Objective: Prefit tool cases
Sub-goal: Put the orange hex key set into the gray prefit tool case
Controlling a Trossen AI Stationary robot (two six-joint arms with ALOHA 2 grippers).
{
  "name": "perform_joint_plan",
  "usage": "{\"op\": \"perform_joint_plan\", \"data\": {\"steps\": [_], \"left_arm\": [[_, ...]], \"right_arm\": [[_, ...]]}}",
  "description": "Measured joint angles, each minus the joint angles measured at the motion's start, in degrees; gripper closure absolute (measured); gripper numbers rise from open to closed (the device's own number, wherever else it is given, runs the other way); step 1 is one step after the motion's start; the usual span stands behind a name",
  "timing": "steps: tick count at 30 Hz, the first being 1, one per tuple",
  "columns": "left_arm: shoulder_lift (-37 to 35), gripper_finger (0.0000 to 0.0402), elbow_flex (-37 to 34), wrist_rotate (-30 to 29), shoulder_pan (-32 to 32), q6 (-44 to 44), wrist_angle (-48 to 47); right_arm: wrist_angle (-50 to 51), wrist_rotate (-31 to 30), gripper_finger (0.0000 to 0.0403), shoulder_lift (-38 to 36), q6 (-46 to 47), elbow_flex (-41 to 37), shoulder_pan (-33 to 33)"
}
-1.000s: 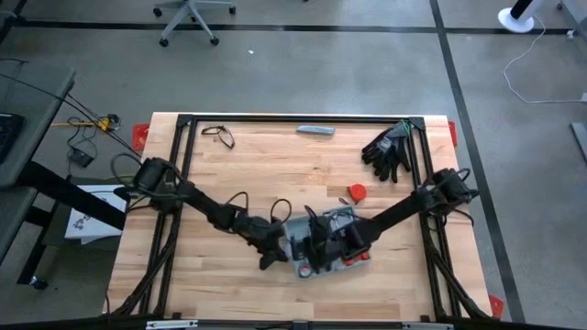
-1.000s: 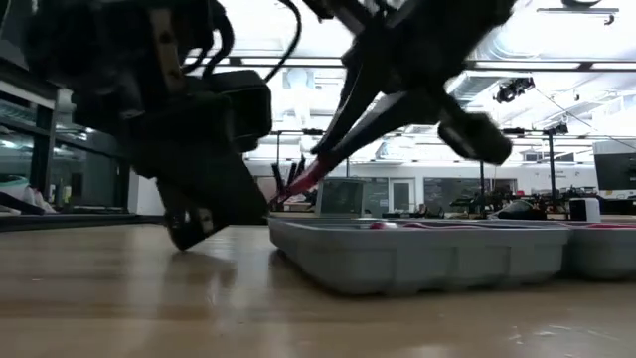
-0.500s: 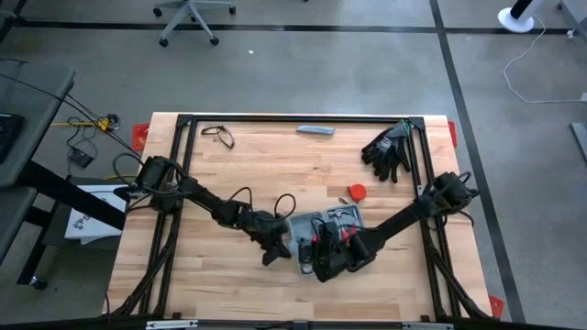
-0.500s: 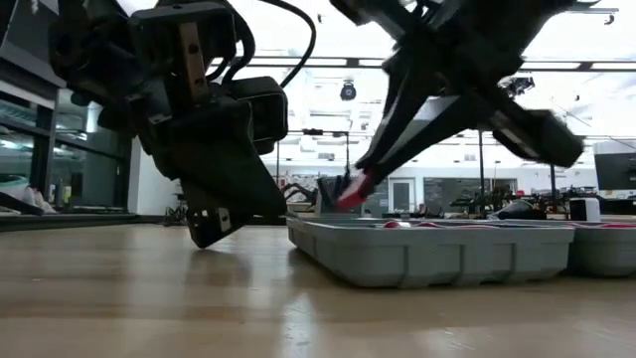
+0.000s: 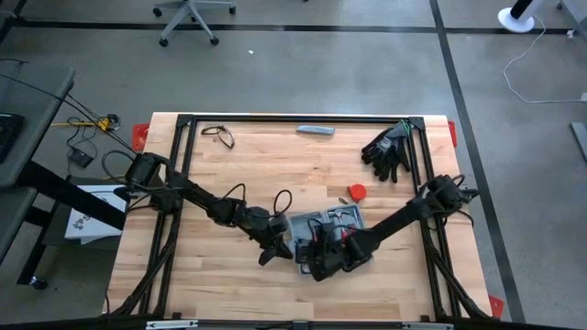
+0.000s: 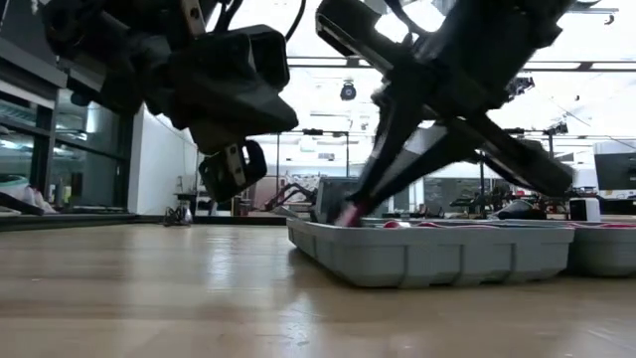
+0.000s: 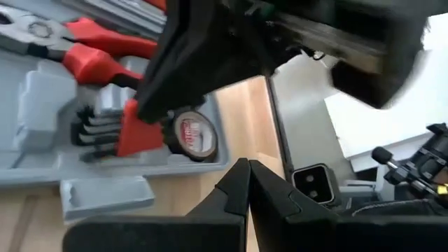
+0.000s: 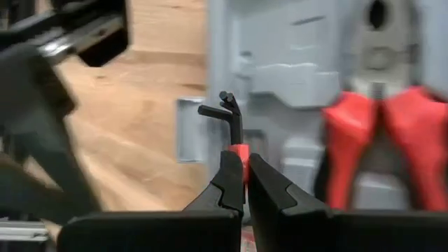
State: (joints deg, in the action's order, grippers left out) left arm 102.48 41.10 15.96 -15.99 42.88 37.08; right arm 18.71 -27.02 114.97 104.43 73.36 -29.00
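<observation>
I can make out no word, number or brand anywhere that I could read off with confidence. The nearest thing to lettering is a round label with a red band on the roll of tape lying in the tool case (image 7: 42, 112), beside the red holder of hex keys; its print is too blurred for me to read.

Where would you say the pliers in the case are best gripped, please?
Probably one red handle, from straight above: the pliers lie flat in the case, while their handles spread, leaving a gap for a finger.
</observation>
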Motion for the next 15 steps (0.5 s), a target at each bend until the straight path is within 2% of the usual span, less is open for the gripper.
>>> {"op": "perform_joint_plan", "data": {"steps": [15], "left_arm": [[0.00,0.0401,-0.02,-1.19,0.00,-1.56,-3.08]], "right_arm": [[-1.40,1.17,0.0400,0.67,-2.78,0.00,0.25]]}}
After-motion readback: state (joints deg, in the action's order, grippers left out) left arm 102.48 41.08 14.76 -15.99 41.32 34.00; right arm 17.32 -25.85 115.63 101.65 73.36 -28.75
